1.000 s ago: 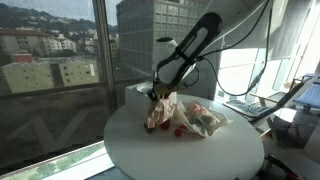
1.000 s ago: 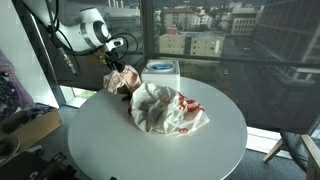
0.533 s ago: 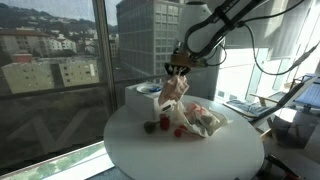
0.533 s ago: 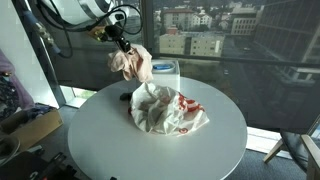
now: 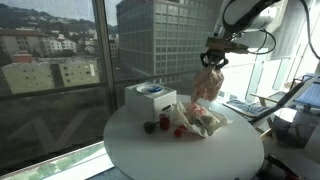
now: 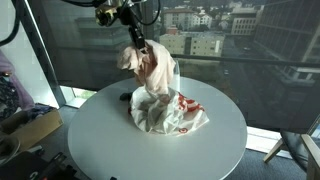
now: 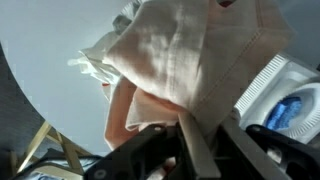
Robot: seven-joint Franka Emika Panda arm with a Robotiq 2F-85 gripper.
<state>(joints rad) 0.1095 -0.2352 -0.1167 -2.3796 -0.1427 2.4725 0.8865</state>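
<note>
I have the claw (image 5: 213, 60) raised well above the round table (image 5: 130, 152). Its jaws are drawn almost together on a top fold of the beige cloth (image 5: 208, 86), which hangs free beneath it. In both exterior views the lower hem ends just over the crumpled printed plastic bag (image 6: 172, 112) lying about the table's middle, and I cannot tell whether the two touch. A white box (image 5: 150, 98) stands near the window-side edge, with small dark and red pieces (image 5: 157, 124) just beside it. The wrist view shows only a narrow pinch of fabric between the fingers (image 7: 196, 140). Risks noted: so slight a hold could slip under the cloth's own weight. A sideways move at this height could also drag the hem through the pile or sweep the pieces toward the edge.
</note>
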